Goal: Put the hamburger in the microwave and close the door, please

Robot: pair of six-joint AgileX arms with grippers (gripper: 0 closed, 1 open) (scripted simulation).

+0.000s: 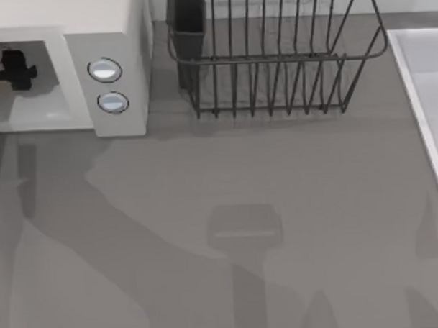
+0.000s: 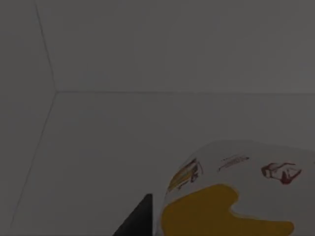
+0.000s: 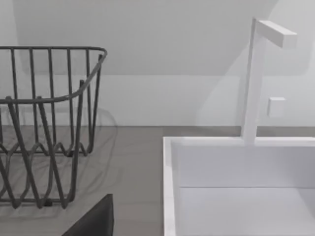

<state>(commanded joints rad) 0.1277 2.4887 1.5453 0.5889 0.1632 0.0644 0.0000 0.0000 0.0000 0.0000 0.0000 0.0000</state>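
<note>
The white microwave (image 1: 117, 38) stands at the table's back left, its grey cavity facing the front and open. The door is out of view. My left gripper (image 1: 18, 70) reaches inside the cavity. In the left wrist view, the grey back wall and floor of the cavity lie ahead. Close up is the hamburger (image 2: 231, 196) in white paper with yellow and red print, pressed against one dark fingertip (image 2: 138, 221); the gripper is shut on it. My right gripper (image 3: 147, 232) is parked at the right, open, with one fingertip (image 3: 96, 221) showing.
A dark wire dish rack (image 1: 273, 54) with a black cup holder (image 1: 187, 25) stands at the back centre. A white sink basin (image 1: 421, 92) with a white tap (image 3: 253, 83) runs along the right edge. Arm shadows fall on the grey tabletop (image 1: 228, 207).
</note>
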